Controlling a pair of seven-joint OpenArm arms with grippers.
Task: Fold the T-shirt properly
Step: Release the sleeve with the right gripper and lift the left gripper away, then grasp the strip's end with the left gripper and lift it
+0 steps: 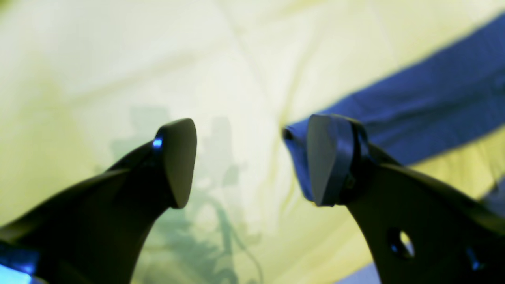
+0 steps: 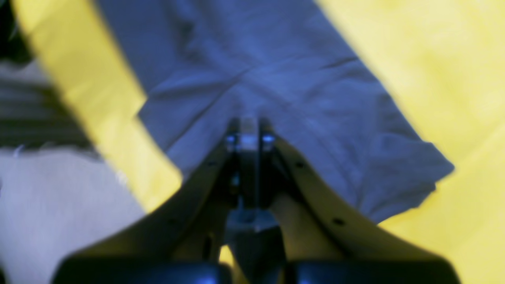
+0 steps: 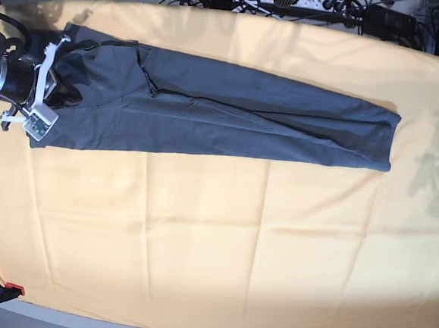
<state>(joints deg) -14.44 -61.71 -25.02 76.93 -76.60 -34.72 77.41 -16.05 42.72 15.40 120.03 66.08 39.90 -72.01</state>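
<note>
We are holding our right gripper (image 2: pixel 248 132) at the far left of the scene, wrist angled low, its jaws pressed together and pinching the T-shirt (image 3: pixel 231 108). Our left gripper (image 1: pixel 250 161) is hanging with its fingers spread wide apart, nothing between them, off at the right edge.

Yellow tablecloth (image 3: pixel 198 246) under T-shirt (image 3: pixel 231 115), prob. folded lengthwise.

Both wrist views blurred — T-shirt (image 3: pixel 224 107) included
</note>
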